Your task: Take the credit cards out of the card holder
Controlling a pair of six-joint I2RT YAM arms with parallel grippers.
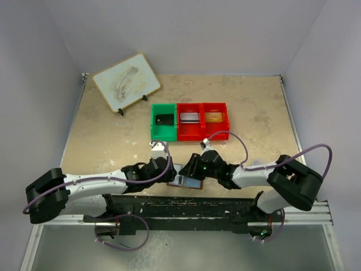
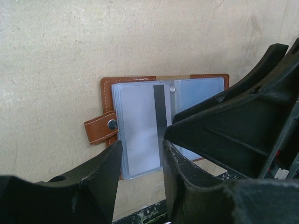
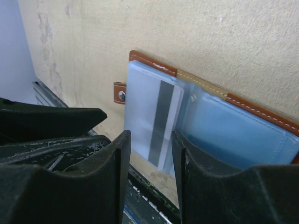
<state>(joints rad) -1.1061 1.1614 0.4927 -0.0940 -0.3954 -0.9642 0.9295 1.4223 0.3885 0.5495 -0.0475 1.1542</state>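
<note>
The brown leather card holder (image 1: 189, 182) lies open on the table near the front edge, its pale blue-grey sleeves up. In the left wrist view the card holder (image 2: 132, 103) shows a side tab (image 2: 99, 129) and a pale card with a dark stripe (image 2: 160, 116) inside the left sleeve. The same card (image 3: 161, 116) shows in the right wrist view on the card holder (image 3: 233, 128). My left gripper (image 2: 142, 161) is open, just short of the card's near edge. My right gripper (image 3: 150, 147) is open, just short of the same card. Both grippers (image 1: 172, 172) (image 1: 190, 168) meet over the holder.
A green bin (image 1: 154, 123) and two red bins (image 1: 179, 121) (image 1: 228, 117) stand in a row behind, each with a card inside. A white board (image 1: 126, 82) leans at the back left. The black front rail (image 1: 180, 209) runs right beside the holder.
</note>
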